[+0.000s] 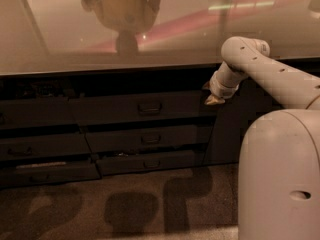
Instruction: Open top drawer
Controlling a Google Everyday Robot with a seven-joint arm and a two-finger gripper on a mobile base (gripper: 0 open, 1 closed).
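Observation:
The top drawer [110, 110] is the tallest dark grey front, just under the counter edge, with a small dark pull handle [149, 107] at its centre. Its front stands slightly out from the fronts around it. My gripper [214, 101] hangs at the end of the white arm [270, 74] that reaches in from the right. It is at the drawer's right end, level with the front's upper half and well to the right of the handle. It holds nothing that I can see.
A shallower middle drawer [150, 139] and bottom drawer [147, 161] lie below. A narrower drawer column [40, 144] stands to the left; its lowest front shows a pale strip. The glossy counter top [100, 39] spans above. My white body [280, 179] fills the lower right, above carpet [125, 209].

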